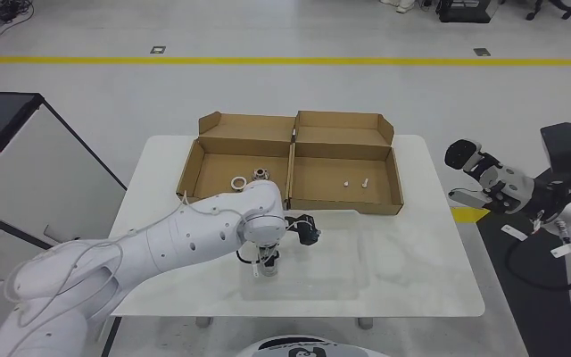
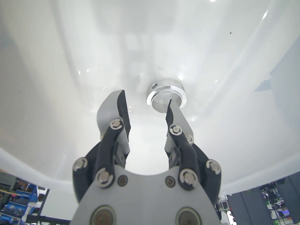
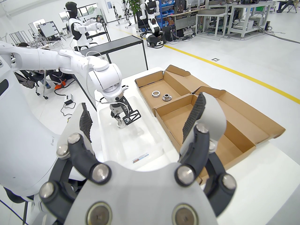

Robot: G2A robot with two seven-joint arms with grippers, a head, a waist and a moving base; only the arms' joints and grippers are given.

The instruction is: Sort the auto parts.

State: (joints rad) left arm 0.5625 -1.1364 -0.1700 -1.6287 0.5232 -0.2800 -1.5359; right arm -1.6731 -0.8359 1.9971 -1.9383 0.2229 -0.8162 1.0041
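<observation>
- Left end effector (image 2: 146, 96), fingers apart, hangs inside the white tray (image 2: 70, 47).
- Silver ring (image 2: 161, 85) lies flat on the tray floor, off-centre against one fingertip (image 2: 169, 112), not between both.
- Right end effector (image 3: 142, 103), also apart, is well away from the ring, off the bench's side.

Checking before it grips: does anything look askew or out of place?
Only this: the ring sits off-centre to the open left gripper, one finger over its hole instead of outside it. Nothing looks spilled or damaged.
</observation>
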